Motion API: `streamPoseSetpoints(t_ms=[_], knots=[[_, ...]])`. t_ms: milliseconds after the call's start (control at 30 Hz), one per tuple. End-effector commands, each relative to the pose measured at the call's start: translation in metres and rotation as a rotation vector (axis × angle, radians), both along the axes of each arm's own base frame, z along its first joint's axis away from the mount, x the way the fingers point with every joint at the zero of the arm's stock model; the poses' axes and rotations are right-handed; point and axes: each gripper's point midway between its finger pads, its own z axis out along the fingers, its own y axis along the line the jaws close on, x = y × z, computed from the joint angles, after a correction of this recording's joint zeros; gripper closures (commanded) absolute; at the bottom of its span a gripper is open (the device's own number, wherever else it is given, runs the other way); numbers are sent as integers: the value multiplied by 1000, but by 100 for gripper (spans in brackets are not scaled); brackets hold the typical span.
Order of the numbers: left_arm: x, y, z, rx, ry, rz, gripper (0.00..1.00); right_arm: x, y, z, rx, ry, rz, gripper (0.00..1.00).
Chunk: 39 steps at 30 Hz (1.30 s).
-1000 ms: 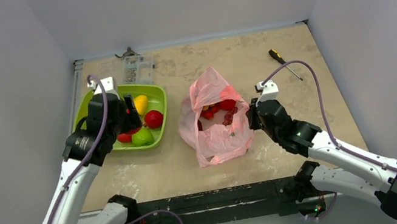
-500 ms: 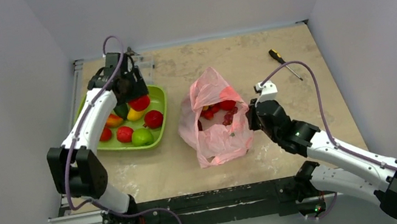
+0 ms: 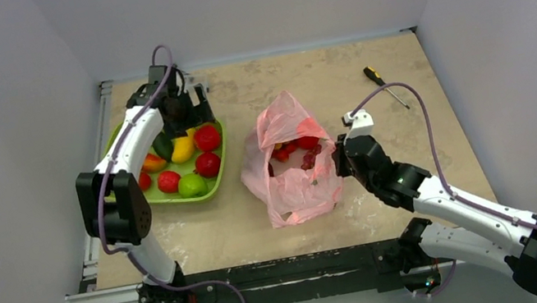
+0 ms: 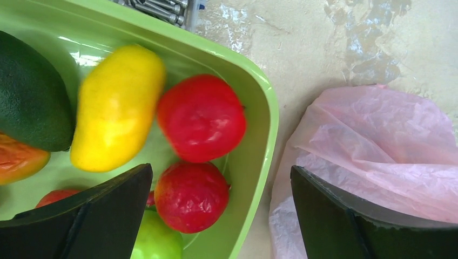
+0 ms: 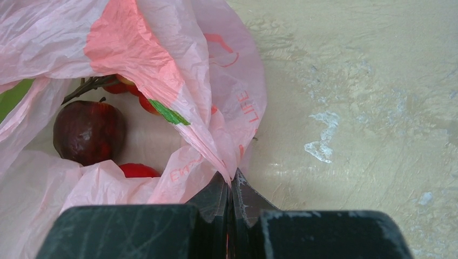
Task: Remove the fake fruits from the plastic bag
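Right jaws are clamped tight on the right edge of the plastic bag point(image 3: 293, 184), which sits mid-tabletop point(image 3: 302, 79) with some fake fruits point(image 3: 307, 142) inside. Left jaws hang wide open, holding nothing, above the green tray point(image 3: 221, 167) full of red, yellow and green ones

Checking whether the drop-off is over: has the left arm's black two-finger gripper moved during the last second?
Yes. The left gripper has gone from over the middle of the lime-green plastic tray to its far right corner.
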Motion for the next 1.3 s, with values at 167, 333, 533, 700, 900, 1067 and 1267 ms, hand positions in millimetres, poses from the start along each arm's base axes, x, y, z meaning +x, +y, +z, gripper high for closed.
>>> streamPoseSetpoints(t_ms=[167, 333, 533, 700, 900, 1067, 1267], knots=[[-3, 2, 48, -13, -160, -63, 2, 1, 18, 2, 25, 8, 73, 100], [-30, -27, 81, -157, -275, -209, 10, -7, 29, -4, 57, 50, 133, 100], [-99, -113, 119, -267, -352, -492, 13, -21, 39, -17, 106, 114, 172, 100], [-156, -168, 123, -392, -402, -578, 18, -25, 36, -21, 129, 137, 139, 100], [-190, -209, 104, -372, -452, -600, 24, -24, 31, -12, 151, 120, 93, 100], [-172, -220, 75, -320, -451, -480, 26, -20, 23, 4, 170, 74, 45, 100], [-146, -237, 48, -274, -402, -407, 42, -16, 12, 13, 150, 44, -5, 100]])
